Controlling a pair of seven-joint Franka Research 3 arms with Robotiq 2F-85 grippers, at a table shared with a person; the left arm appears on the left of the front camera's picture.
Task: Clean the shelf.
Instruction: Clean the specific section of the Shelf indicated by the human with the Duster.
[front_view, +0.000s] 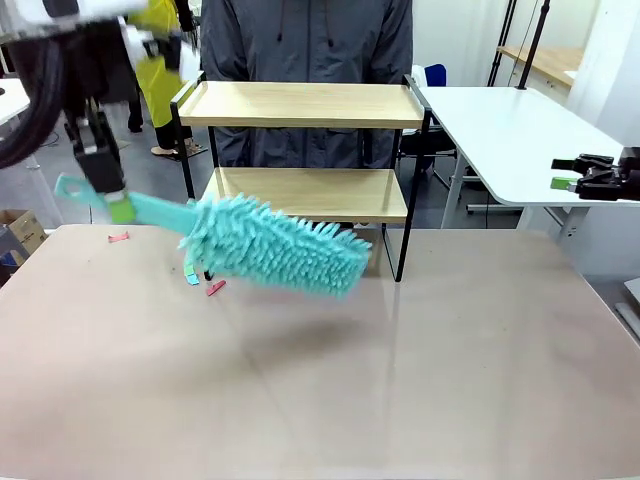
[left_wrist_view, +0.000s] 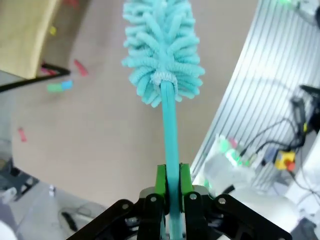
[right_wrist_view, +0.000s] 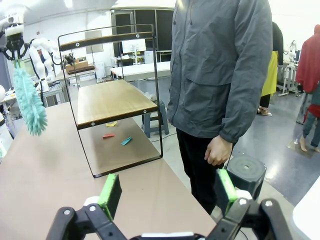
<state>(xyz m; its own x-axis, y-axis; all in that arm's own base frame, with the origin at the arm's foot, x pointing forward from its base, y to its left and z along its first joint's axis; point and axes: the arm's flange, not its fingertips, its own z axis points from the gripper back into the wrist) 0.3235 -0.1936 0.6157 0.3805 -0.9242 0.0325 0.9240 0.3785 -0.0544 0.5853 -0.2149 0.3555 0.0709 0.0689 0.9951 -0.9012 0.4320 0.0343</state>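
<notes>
The shelf, two light wooden boards in a thin black frame, stands at the table's far middle. In front of its lower board hangs a fluffy teal duster, tilted down to the right. My left gripper is shut on the duster's handle, left of the shelf. In the left wrist view, the green pads clamp the handle and the duster points away, with a corner of the shelf at top left. My right gripper stands open and holds nothing; it faces the shelf end-on.
Small coloured scraps lie on the table by the shelf's left foot: pink, blue, red. A person in a grey jacket stands behind the shelf. A white side table stands at the far right.
</notes>
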